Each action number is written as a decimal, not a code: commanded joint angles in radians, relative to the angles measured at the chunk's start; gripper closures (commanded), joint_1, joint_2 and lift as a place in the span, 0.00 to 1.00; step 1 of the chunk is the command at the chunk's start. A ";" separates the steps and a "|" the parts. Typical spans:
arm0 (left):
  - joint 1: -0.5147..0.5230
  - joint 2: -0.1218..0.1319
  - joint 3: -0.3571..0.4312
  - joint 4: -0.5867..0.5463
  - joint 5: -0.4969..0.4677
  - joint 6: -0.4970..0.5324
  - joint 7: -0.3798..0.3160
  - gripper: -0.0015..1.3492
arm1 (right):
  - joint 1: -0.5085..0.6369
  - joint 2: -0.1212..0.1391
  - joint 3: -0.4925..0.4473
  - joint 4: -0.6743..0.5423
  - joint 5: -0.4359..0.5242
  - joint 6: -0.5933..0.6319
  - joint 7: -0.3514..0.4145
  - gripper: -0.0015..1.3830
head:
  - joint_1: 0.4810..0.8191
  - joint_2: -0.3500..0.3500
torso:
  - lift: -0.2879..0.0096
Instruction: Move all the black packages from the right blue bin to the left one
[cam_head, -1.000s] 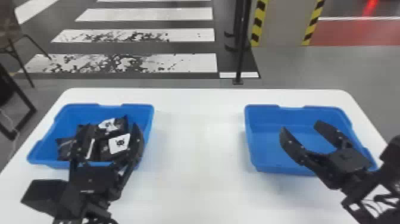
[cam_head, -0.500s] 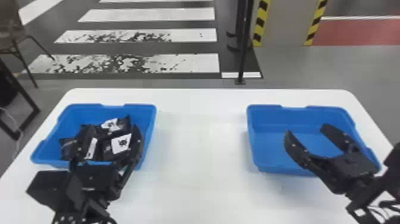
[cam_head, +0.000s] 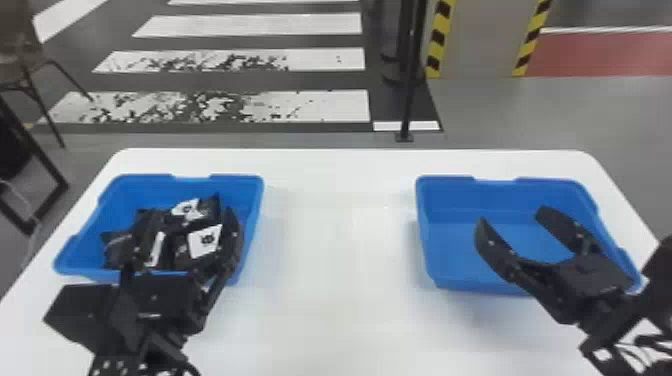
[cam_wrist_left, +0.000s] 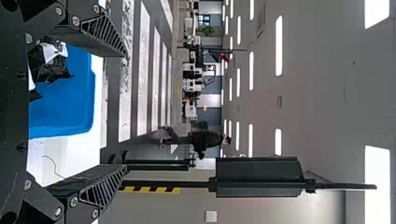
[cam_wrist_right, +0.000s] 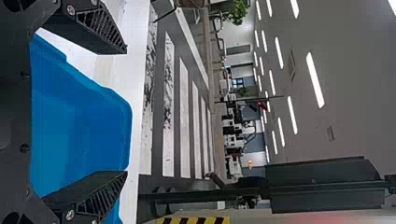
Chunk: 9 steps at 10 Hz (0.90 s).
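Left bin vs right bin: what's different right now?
Contents: left bin holds several black packages; right bin shows a broad stretch of bare blue floor.
Overlap: left hand crosses the left bin's near edge; right hand crosses the right bin's near right corner.
Shared: both blue, upright, on the white table.

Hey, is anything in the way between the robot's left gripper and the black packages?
Nothing that I can see. The left gripper is open and seems to reach over the near wall of the left blue bin, which has no lid. The black packages lie inside, already where they have to go.
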<state>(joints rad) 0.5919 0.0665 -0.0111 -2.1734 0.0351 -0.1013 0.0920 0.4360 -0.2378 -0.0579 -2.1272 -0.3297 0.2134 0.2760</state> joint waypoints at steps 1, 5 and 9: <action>-0.003 0.001 -0.003 0.000 0.003 -0.002 0.000 0.17 | -0.002 -0.001 0.000 -0.002 -0.001 0.000 0.000 0.08 | 0.63 0.57 | 0.35; -0.005 0.007 -0.011 0.000 0.009 -0.004 0.000 0.17 | -0.002 -0.003 0.000 -0.002 0.001 0.000 0.000 0.08 | 0.63 0.56 | 0.35; -0.005 0.012 -0.023 0.000 0.019 -0.022 0.000 0.17 | 0.001 -0.005 0.000 -0.009 -0.001 0.000 0.000 0.08 | 0.63 0.55 | 0.35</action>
<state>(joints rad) 0.5852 0.0777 -0.0333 -2.1733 0.0517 -0.1198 0.0920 0.4346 -0.2424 -0.0578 -2.1356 -0.3298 0.2135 0.2760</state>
